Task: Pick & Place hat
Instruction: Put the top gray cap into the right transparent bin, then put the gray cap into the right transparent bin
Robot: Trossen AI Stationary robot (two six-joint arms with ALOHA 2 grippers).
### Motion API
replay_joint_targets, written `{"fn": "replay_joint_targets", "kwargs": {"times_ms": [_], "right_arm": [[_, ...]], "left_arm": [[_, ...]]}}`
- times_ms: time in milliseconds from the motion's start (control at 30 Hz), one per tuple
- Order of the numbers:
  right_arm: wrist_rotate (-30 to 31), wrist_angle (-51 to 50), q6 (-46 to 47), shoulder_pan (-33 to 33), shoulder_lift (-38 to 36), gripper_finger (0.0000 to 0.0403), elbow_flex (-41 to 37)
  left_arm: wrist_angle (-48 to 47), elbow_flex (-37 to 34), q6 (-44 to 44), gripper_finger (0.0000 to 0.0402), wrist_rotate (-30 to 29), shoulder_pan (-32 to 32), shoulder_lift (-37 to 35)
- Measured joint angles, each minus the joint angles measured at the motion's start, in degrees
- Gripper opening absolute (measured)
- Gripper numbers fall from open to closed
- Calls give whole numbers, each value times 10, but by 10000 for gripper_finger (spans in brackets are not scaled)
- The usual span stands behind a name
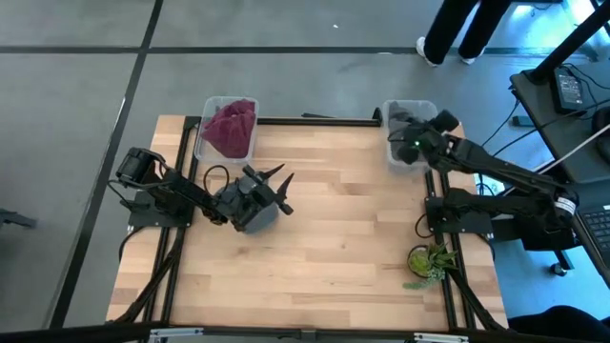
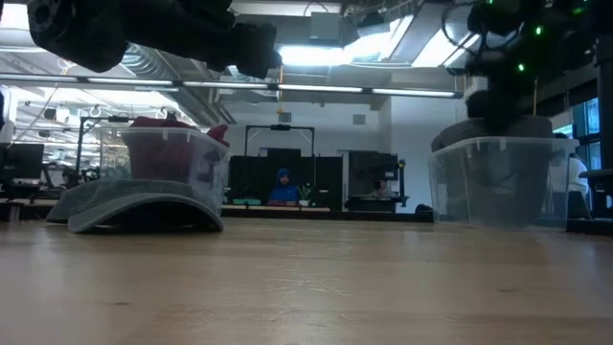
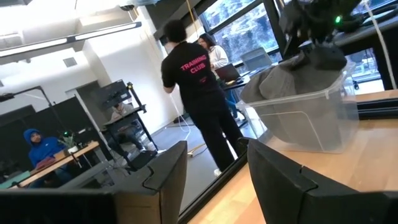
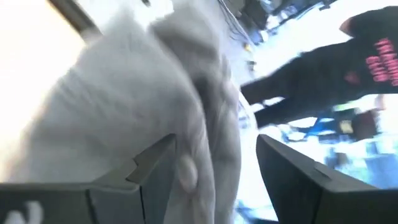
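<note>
Bins stand at the two far corners of the wooden table (image 1: 324,238). On the left, a clear bin (image 1: 212,143) is filled with dark red hats (image 1: 231,127). On the right, a second clear bin (image 2: 503,182) holds grey hats (image 3: 292,78).

Left arm reaches from the table's left edge toward the middle, its left gripper (image 1: 276,189) held high over the boards with fingers (image 3: 163,177) spread and nothing between them. One grey hat (image 2: 144,209) lies flat on the table under and just beside that gripper, in front of the red-filled bin.

Right arm stretches from the table's right side to the far right corner, where the right gripper (image 1: 412,143) hangs over the grey-hat bin. Its fingers (image 4: 155,163) stand apart with grey fabric bunched between and against them; whether they grip it cannot be told.
</note>
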Motion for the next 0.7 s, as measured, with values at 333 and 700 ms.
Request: {"fn": "replay_joint_targets", "kwargs": {"times_ms": [333,700], "right_arm": [[-265,16,115,43,-6,214,100],[-309,352,117,250,36,213,-23]], "left_arm": [[-2,0,5,165,-147,-35,-10],[-24,1,-171,162,74,-93,-29]]}}
